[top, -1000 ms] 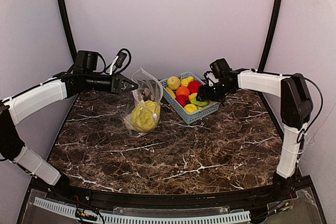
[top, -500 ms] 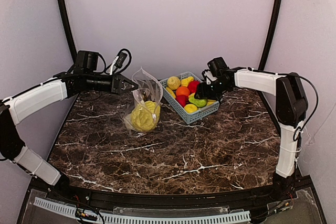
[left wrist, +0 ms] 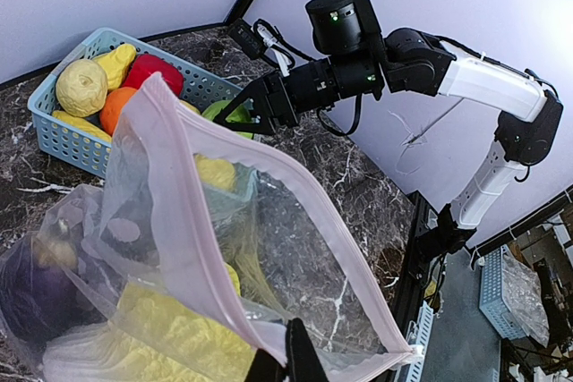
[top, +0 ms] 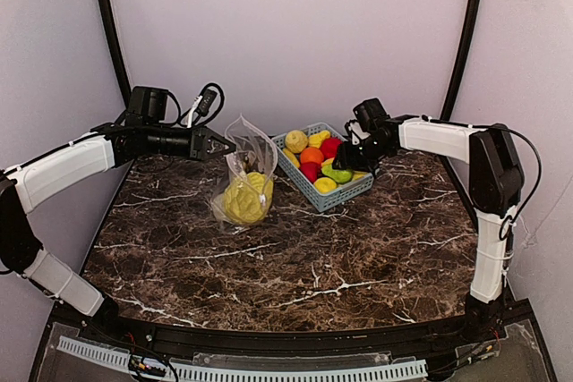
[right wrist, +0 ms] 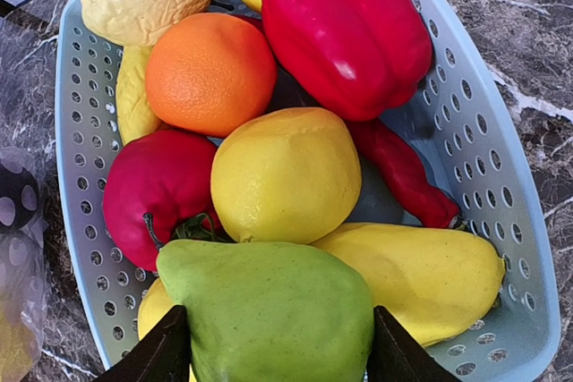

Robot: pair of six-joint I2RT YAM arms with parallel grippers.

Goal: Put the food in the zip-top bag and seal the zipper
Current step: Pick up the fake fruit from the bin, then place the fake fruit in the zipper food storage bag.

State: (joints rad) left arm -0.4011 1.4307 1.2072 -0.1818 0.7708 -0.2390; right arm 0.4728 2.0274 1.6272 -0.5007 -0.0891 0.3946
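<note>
Food [right wrist: 286,176] lies in two places. Most of it is heaped in the basket [right wrist: 483,158] at the back of the table [top: 295,257], right of centre. A cabbage [left wrist: 170,328] and an eggplant [left wrist: 31,284] are already inside the bag [left wrist: 224,248], which stands just left of the basket, apart from it.

On top of the heap, at the end nearest the right arm, lies a green pear [right wrist: 269,310]. The right gripper [right wrist: 273,351] has its fingers spread to either side of it, hard against its flanks — whether they squeeze it we cannot tell. Crowding the pear are a round yellow fruit, a dark red one with a green stalk and a long yellow piece. Behind them we see an orange, a red pepper, a thin red chilli and a pale wrinkled yellow piece. The basket's perforated walls rise close on both sides of the fingers.

The left gripper [left wrist: 286,360] is pressed together on the bag's upper edge, holding the mouth up and open toward the basket. The bag is clear and floppy, printed with white dots. Its zipper [left wrist: 192,239] — a pale pink strip round the mouth — has its two halves parted. The yellow, leafy cabbage fills the bottom, with the dark purple eggplant beside it against the bag's wall.
</note>
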